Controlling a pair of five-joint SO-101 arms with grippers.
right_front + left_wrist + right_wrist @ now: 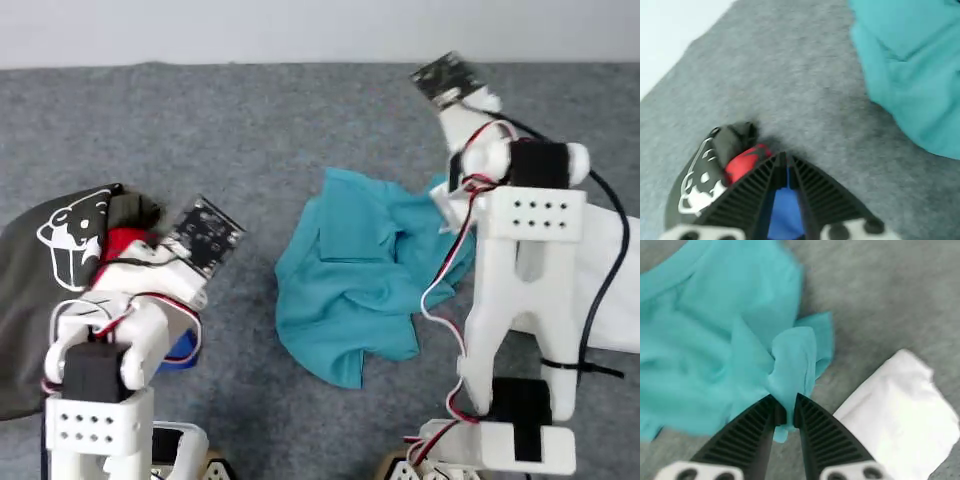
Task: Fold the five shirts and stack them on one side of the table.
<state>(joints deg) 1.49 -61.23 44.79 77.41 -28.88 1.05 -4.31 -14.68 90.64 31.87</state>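
Observation:
A crumpled teal shirt (350, 270) lies mid-table. My right gripper (785, 412) is shut on a bunched fold at the teal shirt's (715, 355) edge. A folded white shirt (900, 415) lies just beside that fold, and in the high view the white shirt (612, 290) sits under the right arm. At the left lies a pile: a dark shirt with a white cupcake print (45, 270), a red one (120, 243) and a blue one (182, 350). My left gripper (783, 161) hangs shut over the pile, with the red shirt (745, 159) by its tips and the blue shirt (785, 215) below.
The table is covered in grey carpet (250, 130), bare along the back and between the pile and the teal shirt. A pale wall (300, 30) runs behind the far edge.

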